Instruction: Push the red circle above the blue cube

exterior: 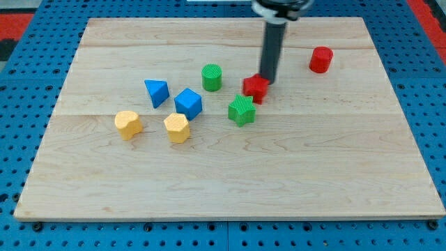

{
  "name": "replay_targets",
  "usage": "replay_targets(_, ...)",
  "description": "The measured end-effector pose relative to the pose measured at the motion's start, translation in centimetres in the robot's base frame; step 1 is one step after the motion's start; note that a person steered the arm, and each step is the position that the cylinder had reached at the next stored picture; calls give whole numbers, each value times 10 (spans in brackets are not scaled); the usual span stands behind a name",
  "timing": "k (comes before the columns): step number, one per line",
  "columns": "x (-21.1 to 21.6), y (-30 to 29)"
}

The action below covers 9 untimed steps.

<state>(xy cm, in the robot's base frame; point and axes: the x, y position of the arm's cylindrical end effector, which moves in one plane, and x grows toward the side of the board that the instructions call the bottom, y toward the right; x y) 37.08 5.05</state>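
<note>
Seven blocks face you on the board [230, 181]: two yellow ones [128, 123] [177, 127], blue triangle [156, 92], blue cube [188, 103], green cylinder [212, 77], green star [242, 110], red star [256, 88]. My tip [267, 81] (a bare rod, no jaws, holding nothing) touches the red star. The red circle [321, 59] sits apart, toward the view's top right.

Wooden board [230, 181]; eight coloured blocks

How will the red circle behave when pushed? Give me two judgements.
The red circle stands upright on its flat end, so it should slide rather than roll. Being round, it may slip sideways off my tip, which now sits at the red star-like block, well to the circle's left.
</note>
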Motion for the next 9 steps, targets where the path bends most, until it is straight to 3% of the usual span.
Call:
replay_targets(2, -8, 78)
replay_targets(3, -52, 128)
replay_targets(4, -57, 123)
replay_targets(5, -55, 174)
replay_targets(6, -55, 189)
replay_targets(7, -83, 196)
replay_targets(8, -92, 167)
replay_targets(9, -77, 191)
